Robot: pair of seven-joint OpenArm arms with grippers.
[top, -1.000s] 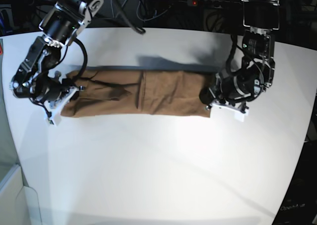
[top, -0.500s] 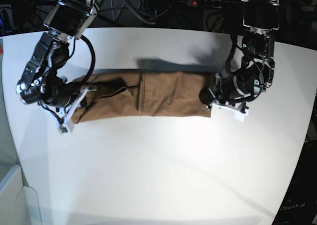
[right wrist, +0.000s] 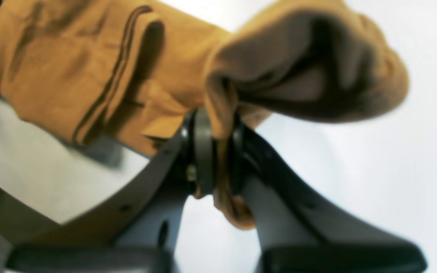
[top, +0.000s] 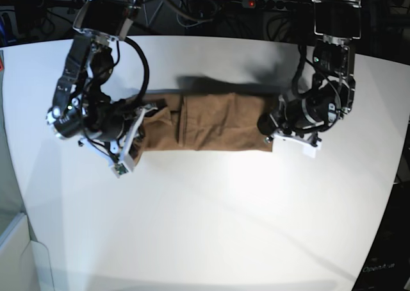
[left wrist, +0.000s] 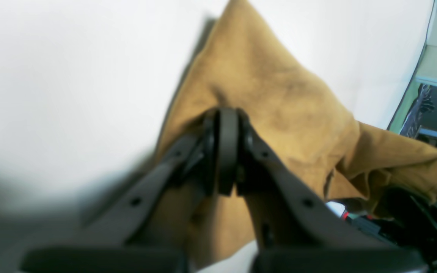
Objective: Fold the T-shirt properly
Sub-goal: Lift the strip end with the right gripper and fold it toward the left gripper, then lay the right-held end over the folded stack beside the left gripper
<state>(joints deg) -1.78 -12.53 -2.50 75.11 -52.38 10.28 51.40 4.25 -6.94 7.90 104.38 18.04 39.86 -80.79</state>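
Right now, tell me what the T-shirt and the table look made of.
T-shirt: soft matte woven or knit cloth, likely cotton; it creases, bunches, and shows stitched hems. Table: smooth white hard surface with slight sheen, possibly laminate or painted board; exact material unclear.

Our arms are black with looping black cables; our dark fingers show small screw holes.

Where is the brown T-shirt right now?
In the base view the T-shirt lies on the white table, stretched between the right gripper and the left gripper, both pinching its ends.
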